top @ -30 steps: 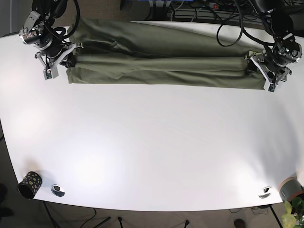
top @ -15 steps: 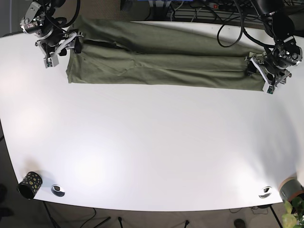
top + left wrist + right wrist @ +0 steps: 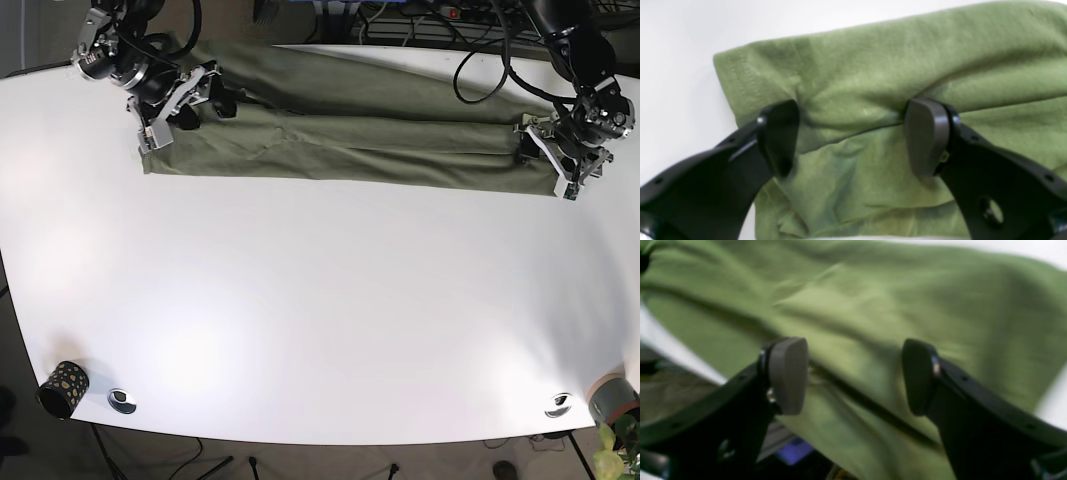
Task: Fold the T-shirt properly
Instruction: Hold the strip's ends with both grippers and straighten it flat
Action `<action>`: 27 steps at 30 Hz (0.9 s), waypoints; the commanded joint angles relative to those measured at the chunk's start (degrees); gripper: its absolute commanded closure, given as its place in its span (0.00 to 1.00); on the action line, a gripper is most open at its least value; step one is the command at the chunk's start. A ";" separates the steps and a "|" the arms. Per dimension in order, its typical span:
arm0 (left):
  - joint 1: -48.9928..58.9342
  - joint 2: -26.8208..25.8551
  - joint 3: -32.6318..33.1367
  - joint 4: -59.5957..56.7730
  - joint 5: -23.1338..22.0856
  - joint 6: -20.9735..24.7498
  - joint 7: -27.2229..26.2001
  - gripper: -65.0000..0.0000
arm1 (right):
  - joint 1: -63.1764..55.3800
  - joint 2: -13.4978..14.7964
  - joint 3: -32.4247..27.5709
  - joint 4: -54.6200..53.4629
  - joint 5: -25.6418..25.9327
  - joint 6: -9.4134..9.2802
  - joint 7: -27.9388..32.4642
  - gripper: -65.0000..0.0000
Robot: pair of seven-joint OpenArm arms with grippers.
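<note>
Both pairs of jaws stand wide apart, and neither grips anything. The left gripper [image 3: 853,136] rests low over one end of the T-shirt [image 3: 340,135], its two pads [image 3: 927,136] straddling a raised fold with cloth between them but not pinched. The right gripper [image 3: 853,376] hovers over the other end; its wrist view is blurred, so whether its pads touch the cloth cannot be told.

The T-shirt lies along the far edge of the table [image 3: 320,300], already folded lengthwise into a long narrow olive band running left to right. In the base view the right gripper [image 3: 175,100] is at the band's left end and the left gripper [image 3: 565,150] at its right end.

The cloth looks like thin, soft jersey: light, limp and not slippery, so it should drape and sag wherever it is unsupported and carry creases easily. Stacked layers may slide apart if only the top one is caught. The stitched hem [image 3: 740,83] at the end near the left gripper is the firmest place to hold; a good grip likely takes all layers at a corner, with both ends lifted together.
</note>
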 commanded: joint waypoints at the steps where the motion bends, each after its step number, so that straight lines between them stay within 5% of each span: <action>1: 0.37 -0.20 0.16 -0.45 3.38 0.38 2.87 0.29 | 0.25 0.69 -1.37 -3.33 0.65 0.14 0.85 0.35; 5: 0.37 -0.20 0.16 -0.71 3.38 0.38 2.87 0.29 | 2.89 1.13 -1.90 -9.57 -0.14 -0.03 2.17 0.35; 18: -4.99 -0.47 0.25 -2.30 3.56 0.38 3.13 0.28 | 19.68 5.09 -1.99 -26.36 -17.37 0.41 7.44 0.35; 22: -7.10 -0.55 0.07 -2.74 3.20 0.38 3.31 0.14 | 22.23 6.15 -2.07 -26.71 -17.81 0.41 7.44 0.35; 27: -7.19 -1.87 -0.10 1.04 -6.11 0.38 4.19 0.06 | 23.11 6.15 -2.07 -26.71 -17.81 0.41 7.44 0.35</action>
